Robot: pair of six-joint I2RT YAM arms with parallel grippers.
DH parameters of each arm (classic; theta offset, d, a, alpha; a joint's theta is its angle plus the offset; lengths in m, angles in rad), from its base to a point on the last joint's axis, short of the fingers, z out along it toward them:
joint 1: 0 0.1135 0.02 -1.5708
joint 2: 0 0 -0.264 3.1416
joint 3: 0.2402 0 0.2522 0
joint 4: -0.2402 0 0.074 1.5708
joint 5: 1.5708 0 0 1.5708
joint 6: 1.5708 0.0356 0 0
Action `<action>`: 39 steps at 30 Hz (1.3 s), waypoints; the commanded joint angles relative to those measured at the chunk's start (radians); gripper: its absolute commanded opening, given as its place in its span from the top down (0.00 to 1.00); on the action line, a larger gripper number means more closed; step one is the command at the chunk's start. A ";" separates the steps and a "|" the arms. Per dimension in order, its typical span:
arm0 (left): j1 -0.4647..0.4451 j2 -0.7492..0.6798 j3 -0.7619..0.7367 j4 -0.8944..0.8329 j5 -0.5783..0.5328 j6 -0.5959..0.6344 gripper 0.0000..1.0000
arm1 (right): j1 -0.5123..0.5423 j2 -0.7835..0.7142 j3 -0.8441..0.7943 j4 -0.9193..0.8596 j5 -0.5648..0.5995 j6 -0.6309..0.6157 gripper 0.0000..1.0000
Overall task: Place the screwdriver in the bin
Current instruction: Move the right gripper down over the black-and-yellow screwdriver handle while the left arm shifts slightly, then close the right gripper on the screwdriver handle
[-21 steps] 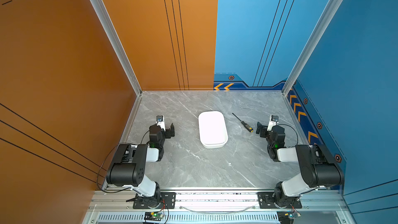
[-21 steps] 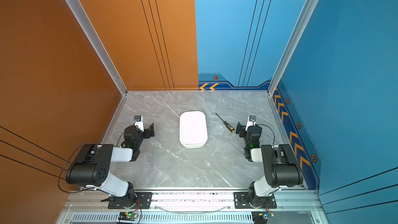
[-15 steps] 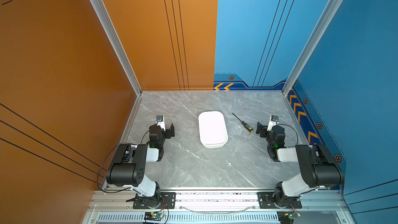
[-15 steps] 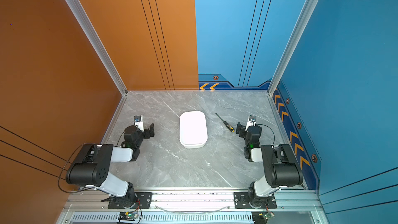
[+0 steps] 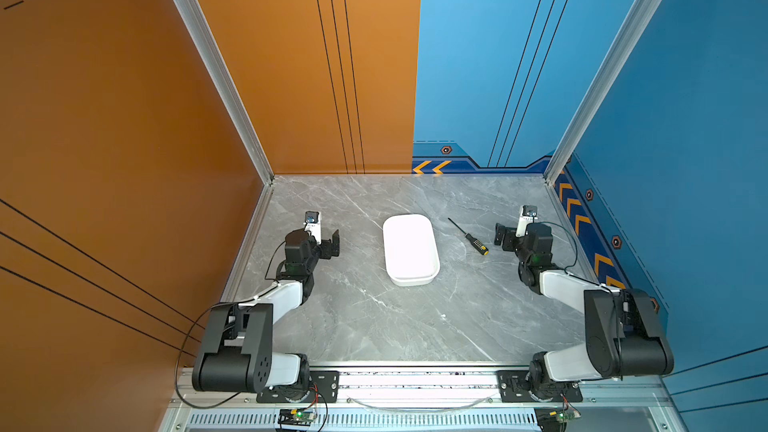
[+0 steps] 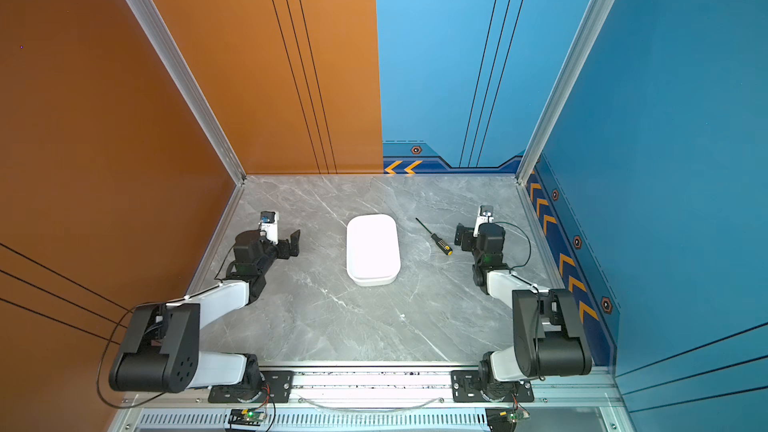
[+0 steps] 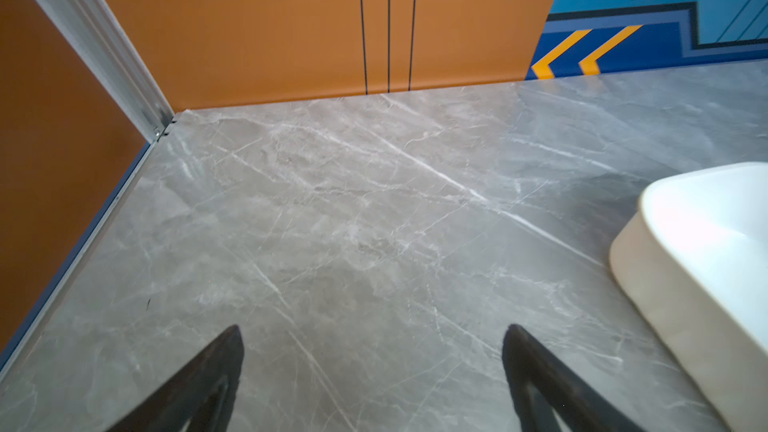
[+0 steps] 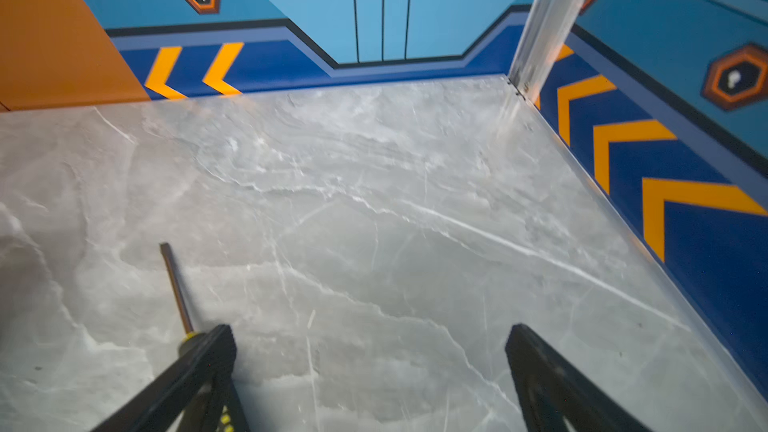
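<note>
Both top views show everything at once: one screwdriver (image 5: 470,237), one bin (image 5: 412,281) and my two grippers on the grey counter (image 5: 374,317). The bin sits mid-counter, its long sides running from the front edge towards the back. The screwdriver lies flat on the counter between the bin and the right edge. It is outside the bin, with its tip pointing to the back edge and its yellow-ended handle nearest my right gripper (image 5: 500,237).

My right wrist view shows no bin. It gives the screwdriver (image 8: 176,288) close up, with the shaft bare and most of the handle hidden behind one finger (image 8: 195,367). I cannot tell there whether they touch, but in a top view a small gap shows. That gripper (image 8: 370,328) has its jaws spread wide and holds nothing.

My left wrist view shows no screwdriver, only one rounded corner of the bin (image 7: 685,305). My left gripper (image 7: 374,330) is near the left edge, jaws apart and empty.
</note>
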 commanded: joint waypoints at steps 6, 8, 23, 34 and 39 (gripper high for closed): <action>-0.005 0.015 0.189 -0.359 0.386 -0.273 0.02 | 0.004 0.142 0.513 -0.875 -0.329 -0.082 0.00; -0.005 0.051 0.228 -0.394 0.448 -0.336 0.02 | 0.008 0.192 0.588 -0.965 -0.380 -0.086 0.01; -0.015 0.167 0.248 -0.386 0.753 -0.522 0.02 | 0.101 0.359 0.657 -1.109 -0.359 -0.107 0.09; -0.047 0.214 0.267 -0.388 0.787 -0.549 0.02 | 0.124 0.442 0.710 -1.112 -0.264 -0.104 0.10; -0.047 0.229 0.281 -0.389 0.801 -0.560 0.02 | 0.129 0.486 0.744 -1.113 -0.238 -0.116 0.15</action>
